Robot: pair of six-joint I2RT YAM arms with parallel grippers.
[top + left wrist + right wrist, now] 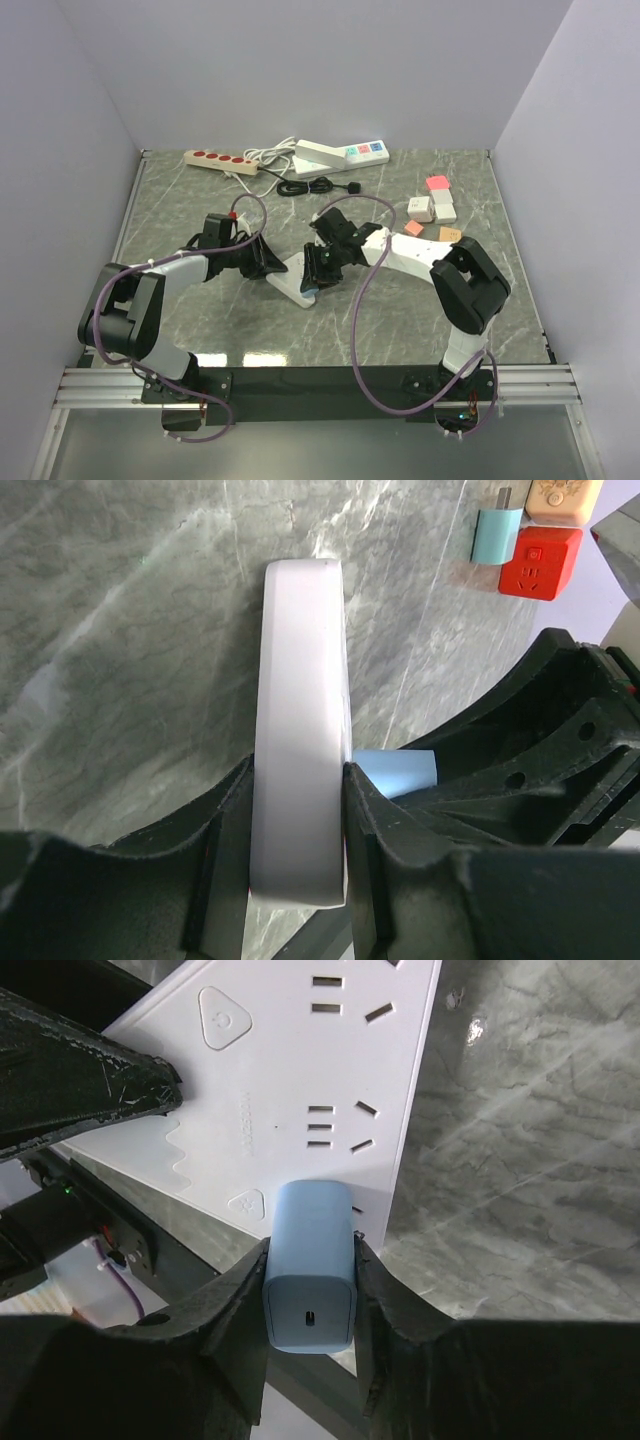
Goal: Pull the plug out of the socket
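A white socket strip (291, 284) (280, 1070) lies between the two arms. A light blue plug (310, 1260) stands in one of its outlets near the strip's end. My right gripper (310, 1252) (316, 272) is shut on this plug, one finger pressed against each side. My left gripper (298, 780) (268, 262) is shut on the socket strip (300, 680), clamping it across its thickness. In the left wrist view the plug (395, 772) shows just past the right-hand finger. The plug's prongs are hidden.
At the back lie a beige power strip (222, 160) with red switches, a white power strip (340, 155) with coloured buttons, a coiled white cord (268, 155) and a loose black cord (315, 186). Several small adapter blocks (432, 208) sit at the right.
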